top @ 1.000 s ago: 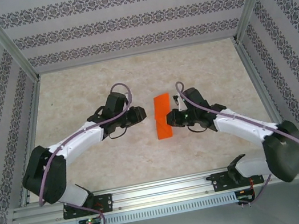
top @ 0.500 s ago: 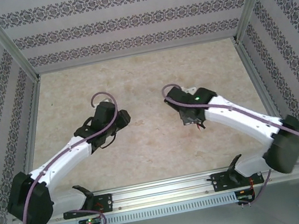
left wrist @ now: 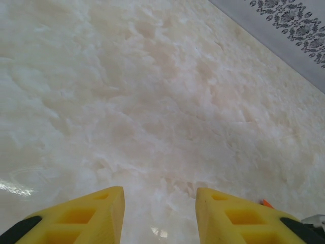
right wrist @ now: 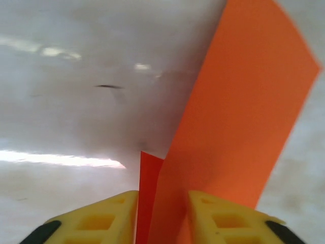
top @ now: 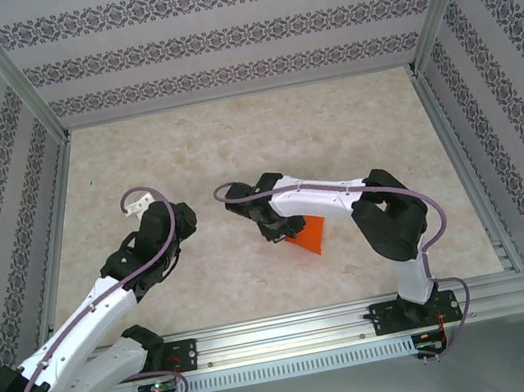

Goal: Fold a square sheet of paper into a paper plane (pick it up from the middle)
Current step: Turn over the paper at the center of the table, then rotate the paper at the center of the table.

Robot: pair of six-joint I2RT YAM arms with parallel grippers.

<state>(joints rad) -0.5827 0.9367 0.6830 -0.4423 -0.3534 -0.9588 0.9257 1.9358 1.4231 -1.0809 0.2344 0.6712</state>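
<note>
Left arm point(top: 90, 313) outstretched, right arm point(top: 328, 194) elbowed leftward, both jaws apart.

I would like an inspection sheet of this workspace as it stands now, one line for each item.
Surface: pale marble-look table, bare, with some glare.
Job's things: orange paper, folded to a pointed shape, near the middle, under the right arm's wrist.
Clutter: nothing seen.
Grippers: left pincer open over bare table; right pincer has one finger on each side of the paper, and I cannot tell whether it grips.
Cables: a purplish cable loops along each arm.
Surroundings: patterned walls, metal frame, mounting rail at the near edge.
</note>
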